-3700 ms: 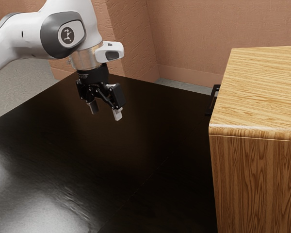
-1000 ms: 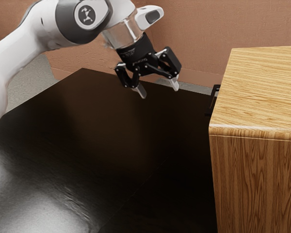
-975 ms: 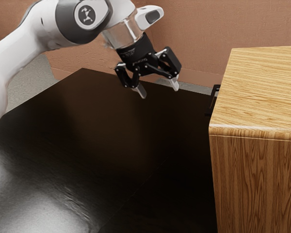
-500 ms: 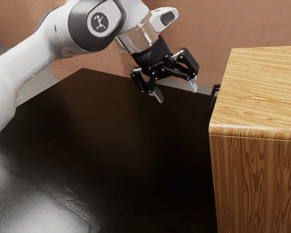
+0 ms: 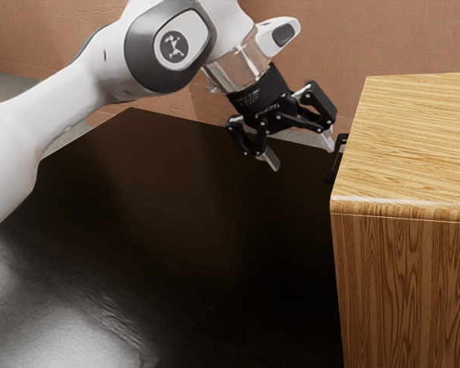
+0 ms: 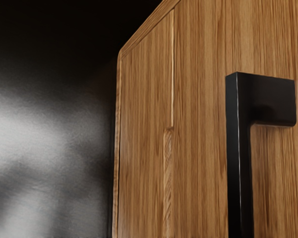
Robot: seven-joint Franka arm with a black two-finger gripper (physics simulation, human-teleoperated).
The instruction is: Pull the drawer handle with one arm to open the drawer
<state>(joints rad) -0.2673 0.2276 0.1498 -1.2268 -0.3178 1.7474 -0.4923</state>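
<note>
Near drawer handle [image 5: 339, 159], hand [image 5: 302, 153] spread wide.

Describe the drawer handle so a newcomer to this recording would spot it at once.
Start at the big light-wood cabinet on the exterior view's right. On its face turned toward the arm, near the top edge, a slim bar handle sticks out. It is black against the wood grain all round it.
</note>
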